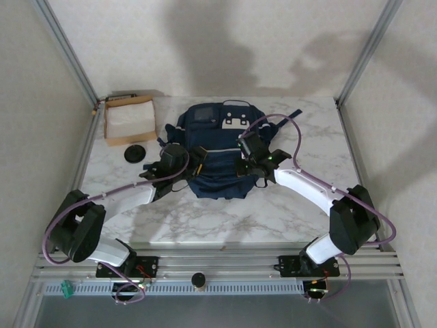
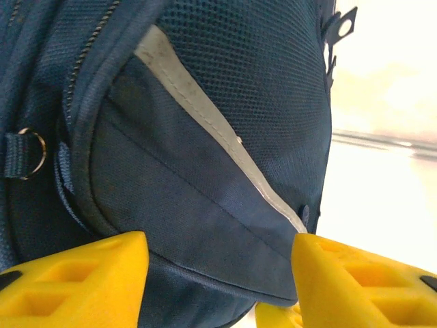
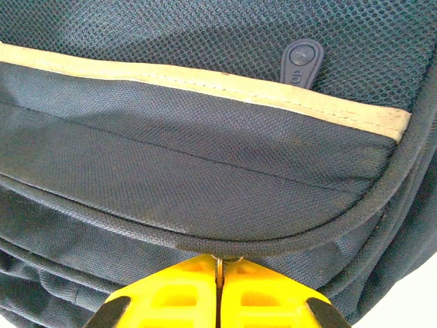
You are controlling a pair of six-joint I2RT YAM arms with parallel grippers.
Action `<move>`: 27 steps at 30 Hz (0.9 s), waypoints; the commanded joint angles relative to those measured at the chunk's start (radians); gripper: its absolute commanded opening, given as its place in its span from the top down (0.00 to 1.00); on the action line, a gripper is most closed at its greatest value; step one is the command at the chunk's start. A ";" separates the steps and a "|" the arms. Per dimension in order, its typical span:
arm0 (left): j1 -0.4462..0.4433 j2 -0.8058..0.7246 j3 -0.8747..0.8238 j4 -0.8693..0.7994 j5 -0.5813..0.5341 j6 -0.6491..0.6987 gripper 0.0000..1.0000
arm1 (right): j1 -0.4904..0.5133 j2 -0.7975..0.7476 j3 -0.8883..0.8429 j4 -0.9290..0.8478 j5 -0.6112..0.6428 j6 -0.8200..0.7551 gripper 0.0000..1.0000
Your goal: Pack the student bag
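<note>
The navy student bag [image 1: 217, 156] lies flat in the middle of the table, with white patches at its far end. In the left wrist view its front pocket with the pale stripe [image 2: 205, 109] is seen close up. My left gripper [image 2: 218, 277] is open, its yellow fingers [image 2: 75, 280] straddling the pocket's lower edge; in the top view that gripper [image 1: 197, 162] sits at the bag's left side. My right gripper [image 3: 218, 273] is shut on a small metal zipper ring [image 3: 218, 262] just under the pocket's piped seam, at the bag's right side [image 1: 247, 161].
A shallow brown cardboard box [image 1: 130, 120] with white contents stands at the back left. A black round object [image 1: 135, 153] lies in front of it. A dark rubber zipper tab [image 3: 301, 61] sits above the stripe. Marble tabletop [image 1: 225, 219] lies between bag and arm bases.
</note>
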 commanded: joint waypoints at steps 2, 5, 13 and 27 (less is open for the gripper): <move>-0.047 -0.037 -0.028 0.000 -0.121 -0.111 0.43 | -0.001 -0.005 -0.014 0.034 0.023 0.004 1.00; -0.075 -0.091 -0.068 -0.030 -0.197 -0.139 0.40 | -0.002 -0.003 -0.013 0.050 0.004 0.006 1.00; -0.077 0.000 0.006 -0.019 -0.181 -0.127 0.41 | -0.002 0.001 -0.019 0.068 -0.004 0.008 1.00; -0.038 0.058 0.074 -0.148 -0.308 -0.070 1.00 | -0.076 -0.048 -0.036 -0.019 0.111 0.027 1.00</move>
